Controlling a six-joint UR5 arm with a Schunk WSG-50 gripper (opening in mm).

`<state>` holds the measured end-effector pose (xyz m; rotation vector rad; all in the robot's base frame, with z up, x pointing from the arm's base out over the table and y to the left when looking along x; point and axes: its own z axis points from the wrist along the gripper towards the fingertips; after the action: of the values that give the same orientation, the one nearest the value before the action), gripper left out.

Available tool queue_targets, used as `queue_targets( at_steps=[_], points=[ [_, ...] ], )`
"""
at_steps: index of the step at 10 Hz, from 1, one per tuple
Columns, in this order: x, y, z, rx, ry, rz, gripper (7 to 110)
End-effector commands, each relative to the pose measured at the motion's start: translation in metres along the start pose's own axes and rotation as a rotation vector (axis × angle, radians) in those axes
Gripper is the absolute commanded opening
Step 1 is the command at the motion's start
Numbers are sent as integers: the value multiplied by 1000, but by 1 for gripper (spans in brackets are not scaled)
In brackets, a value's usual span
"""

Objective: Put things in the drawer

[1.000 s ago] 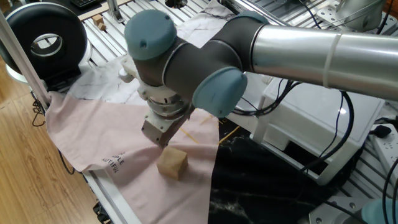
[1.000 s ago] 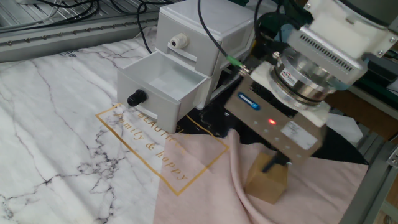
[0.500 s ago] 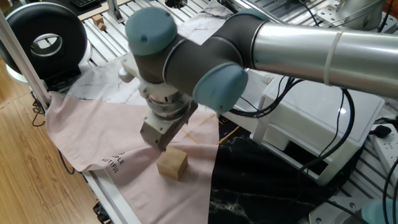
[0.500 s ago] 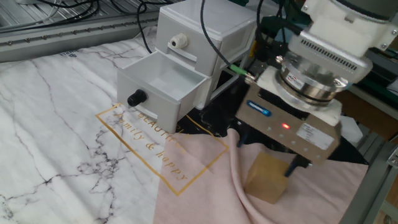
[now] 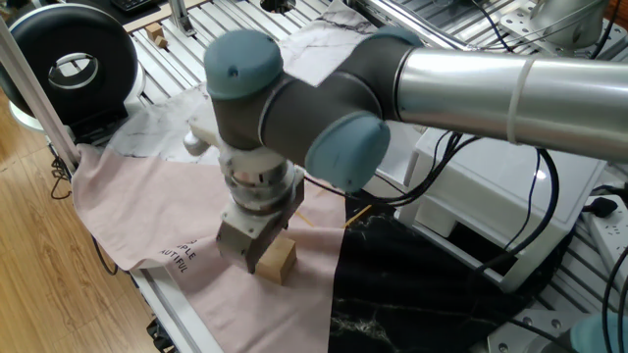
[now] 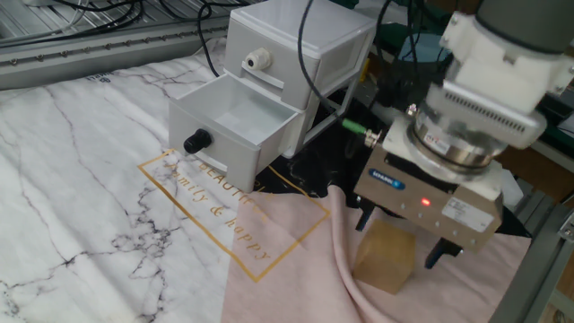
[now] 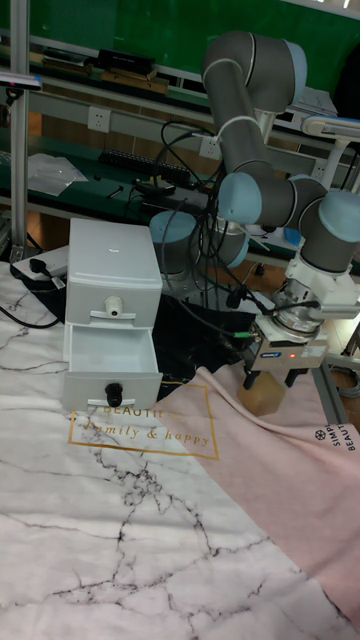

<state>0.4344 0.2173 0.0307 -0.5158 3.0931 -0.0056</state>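
Note:
The light-tan wooden cube [image 5: 279,263] [image 6: 386,262] [image 7: 262,394] rests on a pink cloth near the table's edge. My gripper [image 5: 257,257] [image 6: 401,240] [image 7: 270,379] has moved over it, open, with one dark finger on each side of the cube. I cannot tell whether the fingers touch its faces. The white drawer [image 6: 218,141] [image 7: 111,386] with the black knob is pulled out of the white cabinet [image 6: 300,40] [image 7: 108,258] and looks empty. It stands well to the left of the cube in the other fixed view.
The pink cloth [image 5: 147,196] [image 6: 296,283] overlaps a marble-print mat [image 6: 81,179]. The cabinet's upper drawer [image 6: 269,67] with a white knob is closed. Cables and a white box [image 5: 510,216] lie behind the arm. A round black device [image 5: 74,59] stands at one corner.
The gripper has moved sideways from beside the cube to over it, so its fingers now straddle the cube. The cube and drawer have not moved.

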Motion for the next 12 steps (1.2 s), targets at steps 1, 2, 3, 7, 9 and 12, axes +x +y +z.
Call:
queue_targets(
  at_steps=[1,2,3,7,9,12],
  points=[
    [7,0,19,-12,-10,-32,44],
    [11,-1,19,-16,0,-8,44],
    [16,-9,19,20,23,26,22],
    [15,8,27,-13,33,20,7],
    [2,19,18,-33,-21,14,22],
    [16,17,24,-9,31,66,7]
  ],
)
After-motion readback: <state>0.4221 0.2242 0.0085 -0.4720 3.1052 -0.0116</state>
